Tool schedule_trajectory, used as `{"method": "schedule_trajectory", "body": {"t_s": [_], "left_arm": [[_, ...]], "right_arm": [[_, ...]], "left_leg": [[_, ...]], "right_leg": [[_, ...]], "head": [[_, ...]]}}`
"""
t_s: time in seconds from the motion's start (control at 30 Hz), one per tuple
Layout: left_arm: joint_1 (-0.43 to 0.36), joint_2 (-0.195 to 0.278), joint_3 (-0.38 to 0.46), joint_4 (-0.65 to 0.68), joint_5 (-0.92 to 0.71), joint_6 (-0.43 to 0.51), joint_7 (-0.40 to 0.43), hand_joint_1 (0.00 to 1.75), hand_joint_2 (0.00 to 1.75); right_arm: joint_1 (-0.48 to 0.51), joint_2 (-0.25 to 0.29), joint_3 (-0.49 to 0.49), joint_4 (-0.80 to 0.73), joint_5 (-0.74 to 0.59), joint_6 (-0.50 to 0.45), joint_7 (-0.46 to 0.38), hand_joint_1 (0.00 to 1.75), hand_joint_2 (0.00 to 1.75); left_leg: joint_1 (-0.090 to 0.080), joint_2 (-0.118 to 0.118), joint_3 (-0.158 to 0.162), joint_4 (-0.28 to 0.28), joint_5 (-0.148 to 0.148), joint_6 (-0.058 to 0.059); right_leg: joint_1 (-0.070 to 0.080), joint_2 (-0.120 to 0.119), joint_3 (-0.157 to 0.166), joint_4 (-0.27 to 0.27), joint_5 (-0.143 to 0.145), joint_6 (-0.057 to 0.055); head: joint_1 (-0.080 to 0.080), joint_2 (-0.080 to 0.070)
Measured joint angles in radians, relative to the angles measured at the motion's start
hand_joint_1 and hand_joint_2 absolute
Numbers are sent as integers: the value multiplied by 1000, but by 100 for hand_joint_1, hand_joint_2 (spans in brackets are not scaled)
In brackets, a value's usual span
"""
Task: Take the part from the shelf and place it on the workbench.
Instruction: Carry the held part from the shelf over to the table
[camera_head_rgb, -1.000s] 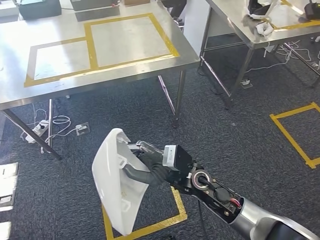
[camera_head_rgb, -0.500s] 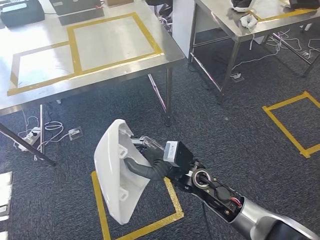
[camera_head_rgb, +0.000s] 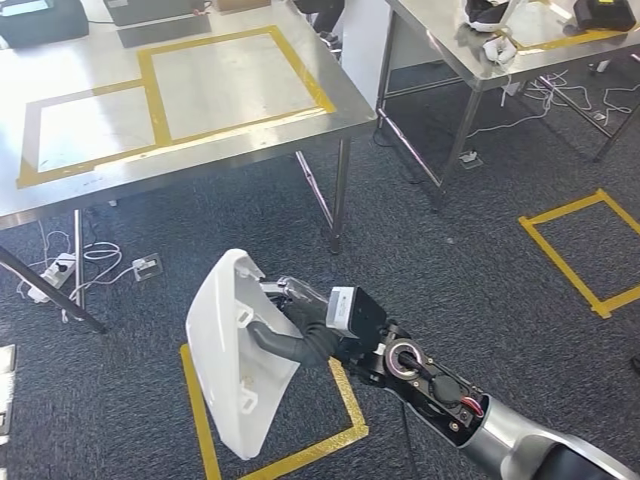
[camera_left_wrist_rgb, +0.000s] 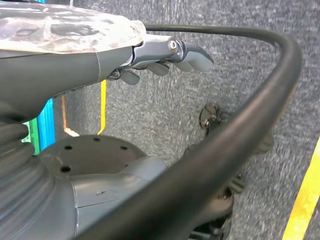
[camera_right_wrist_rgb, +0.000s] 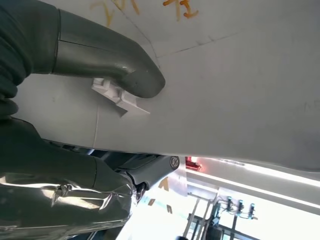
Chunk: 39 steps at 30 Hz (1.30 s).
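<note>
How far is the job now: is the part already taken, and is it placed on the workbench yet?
Done: the white part is off the shelf, and the right hand grips it from inside. In hand: the part hangs above the carpet near a yellow floor square, short of the workbench. Left: bring it over the bench's yellow-taped top and set it down. The left hand holds nothing.

A: What's hidden on the right hand (camera_head_rgb: 306, 325)?
B: Its fingers go behind the white part (camera_head_rgb: 230, 355); the part's outer face shows on its left side in the head view.
A: Right wrist view?
B: The part (camera_right_wrist_rgb: 234, 90) runs off the frame, and the orange marks on it are cut and unreadable.
A: Left hand (camera_left_wrist_rgb: 113, 50)?
B: A black cable (camera_left_wrist_rgb: 241, 125) crosses it; the fingers are open and empty.
A: Workbench (camera_head_rgb: 226, 150)?
B: Far edge and left corner are cropped; the dark items there are cut off.
</note>
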Motion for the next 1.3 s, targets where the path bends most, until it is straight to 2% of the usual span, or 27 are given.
{"method": "schedule_trajectory", "body": {"t_s": [0.23,0.33,0.43,0.5,0.53,0.57,0.63,0.67,0.7,0.73,0.77,0.8,0.83,0.87,0.9,0.97,1.0,1.03,1.07,1.13,1.17,1.2,1.23,1.3], "left_arm": [[0,-4,0,0,-1,0,0,0,175],[0,-4,0,0,-2,0,-1,0,175],[0,-1,0,0,-3,0,-1,0,175],[0,-1,0,0,-4,-1,-2,0,175],[0,-2,0,0,-4,-1,-3,0,175],[0,-2,0,0,-4,-2,-3,0,175],[0,-3,0,0,-4,-2,-4,0,175],[0,-4,0,0,-4,-3,-4,0,175],[1,-4,0,0,-4,-4,-4,0,175],[2,-6,0,0,-4,-4,-4,0,175],[3,-7,0,0,-4,-4,-4,0,175],[2,-5,0,0,-4,-4,-4,0,175],[1,-4,0,1,-3,-4,-4,0,175],[-1,-2,0,1,-3,-4,-4,0,175],[-2,-1,0,1,-2,-3,-4,0,175],[0,-2,0,1,-1,-3,-3,0,175],[1,-3,0,1,0,-2,-2,0,175],[2,-3,0,1,1,-2,-2,0,175],[1,-4,0,1,1,-1,-1,0,175],[-2,-5,0,1,2,-1,-1,0,175],[-2,-6,0,1,2,-1,-1,0,175],[-2,-6,0,1,2,-1,-1,0,175],[-1,-7,0,1,2,-1,-1,0,175],[-1,-2,0,1,4,-1,0,0,175]], "right_arm": [[-1,0,2,0,33,1,0,175,175],[-1,0,2,0,35,1,0,175,175],[-4,0,4,0,47,1,1,175,175],[-7,0,5,-1,56,1,2,175,175],[-9,0,6,-2,58,1,2,175,175],[-11,0,6,-2,60,1,3,175,175],[-12,0,6,-3,63,1,6,175,175],[-10,0,7,-2,64,1,7,175,175],[-9,0,8,-2,65,1,9,175,175],[-9,0,8,-2,67,2,9,175,175],[-9,0,9,-2,68,4,10,175,175],[-10,0,10,-2,69,6,10,175,175],[-11,0,11,-1,71,9,10,175,175],[-10,0,12,0,71,12,10,175,175],[-10,0,13,0,72,14,10,175,175],[-12,1,14,1,73,17,10,175,175],[-14,1,14,1,73,19,9,175,175],[-16,2,15,1,73,20,8,175,175],[-17,3,15,1,73,21,8,175,175],[-17,3,15,1,73,22,7,175,175],[-17,3,16,2,73,22,7,175,175],[-17,3,16,2,73,22,7,175,175],[-18,3,17,2,73,22,6,175,175],[-20,3,17,2,69,26,5,175,175]], "left_leg": [[0,0,1,1,-2,4],[-1,0,1,2,-3,4],[-5,-1,4,-3,-4,19],[3,-1,19,-28,5,28],[7,-2,28,-40,10,30],[11,-4,35,-47,12,31],[14,-12,39,-49,11,31],[17,-18,40,-48,10,28],[22,-26,43,-47,7,23],[28,-35,46,-43,3,16],[35,-44,48,-36,-3,5],[38,-54,47,-26,-10,-7],[41,-64,42,-13,-16,-18],[42,-72,36,-5,-18,-28],[41,-79,29,-2,-15,-35],[45,-82,21,-1,-11,-46],[46,-70,12,13,-18,-49],[46,-52,-6,49,-35,-50],[44,-30,-38,110,-62,-50],[39,-8,-121,258,-116,-47],[36,-5,-152,308,-126,-43],[32,-5,-162,317,-115,-36],[27,-5,-152,286,-87,-25],[9,-2,-88,148,-16,8]], "right_leg": [[-1,0,3,-6,0,14],[-2,0,3,-7,0,16],[-6,-2,8,-17,4,28],[-5,-8,4,-6,-6,34],[-4,-10,-10,27,-26,36],[-5,-12,-35,84,-55,37],[-9,-13,-103,226,-115,43],[-13,-13,-125,268,-123,47],[-17,-13,-130,273,-110,52],[-23,-11,-113,233,-77,60],[-31,-5,-82,165,-38,69],[-37,12,-51,100,-12,79],[-42,26,-25,52,1,82],[-43,38,-13,28,1,80],[-40,43,-11,28,-7,72],[-37,29,-13,32,-7,52],[-35,21,-12,32,-6,44],[-33,13,-10,30,-6,37],[-30,4,-9,29,-7,30],[-20,-14,-9,28,-10,21],[-14,-23,-8,28,-12,17],[-8,-28,-6,28,-13,14],[-3,-33,-4,28,-15,11],[5,-37,2,26,-19,6]], "head": [[0,0],[-1,0],[-3,0],[-3,0],[-2,0],[0,0],[1,0],[2,0],[2,0],[2,0],[2,0],[5,0],[8,0],[9,0],[9,0],[3,0],[-2,0],[-6,0],[-10,0],[-13,0],[-13,0],[-13,0],[-13,0],[-12,0]]}}
